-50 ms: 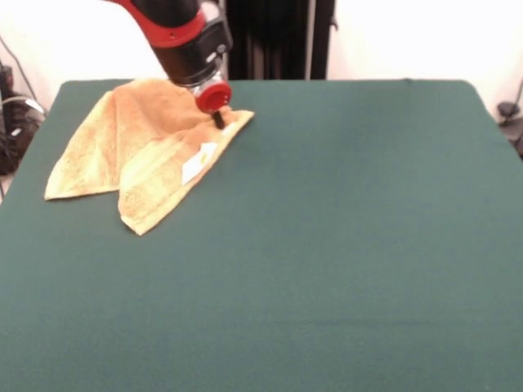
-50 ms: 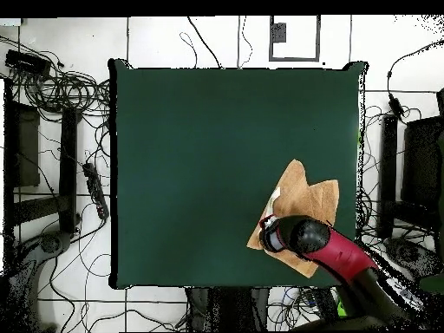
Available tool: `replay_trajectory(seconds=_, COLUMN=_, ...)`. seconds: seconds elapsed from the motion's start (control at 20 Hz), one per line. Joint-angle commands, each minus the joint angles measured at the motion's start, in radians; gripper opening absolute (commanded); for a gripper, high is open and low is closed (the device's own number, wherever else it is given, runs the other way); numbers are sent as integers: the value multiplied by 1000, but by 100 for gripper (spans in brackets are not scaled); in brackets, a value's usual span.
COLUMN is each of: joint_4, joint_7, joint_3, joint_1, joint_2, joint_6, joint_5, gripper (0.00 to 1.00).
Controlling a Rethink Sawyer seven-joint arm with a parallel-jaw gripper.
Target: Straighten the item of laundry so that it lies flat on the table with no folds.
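Near one corner of the table (image 1: 343, 245), close to its edges, lies the towel (image 1: 122, 147), orange-tan terry, folded over itself and not flat. Front view: two pointed flaps fan out toward the table's front left, one overlapping the other, with a fold ridge between them. Small white tag (image 1: 198, 162) shows on the upper flap, near its edge. A narrow corner of the towel sticks out just past the gripper.

Gripper (image 1: 218, 119) is down at the towel, its dark tip touching or just above the cloth at that narrow corner; cannot tell which. Red disc sits right above the tip, black and red arm (image 1: 184, 33) above that. Fingers too small and hidden to read, so cannot tell whether the gripper is spread or clamped, or if it has any cloth.

Overhead view: towel (image 2: 308, 195) lies by the table's (image 2: 199, 156) corner, arm (image 2: 338, 251) covering part of it, gripper (image 2: 270, 232) over the towel's edge. Rest of the green top is bare. Cables (image 2: 69, 95) lie on the floor around the table.
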Motion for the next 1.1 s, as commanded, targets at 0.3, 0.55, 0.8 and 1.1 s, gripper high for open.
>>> replay_trajectory(seconds=0.3, joint_4=83, joint_7=86, joint_3=224, joint_1=36, joint_2=1, joint_6=7, joint_5=120, gripper=0)
replay_trajectory(seconds=0.55, joint_4=89, joint_7=61, joint_3=270, joint_1=11, joint_2=11, joint_6=9, joint_5=125, gripper=0)
replay_trajectory(seconds=0.8, joint_4=80, joint_7=40, joint_3=298, joint_1=-5, joint_2=29, joint_6=1, joint_5=115, gripper=0)
replay_trajectory(seconds=1.1, joint_4=73, joint_7=40, joint_3=321, joint_1=-8, joint_2=35, joint_6=-11, joint_5=99, gripper=0)
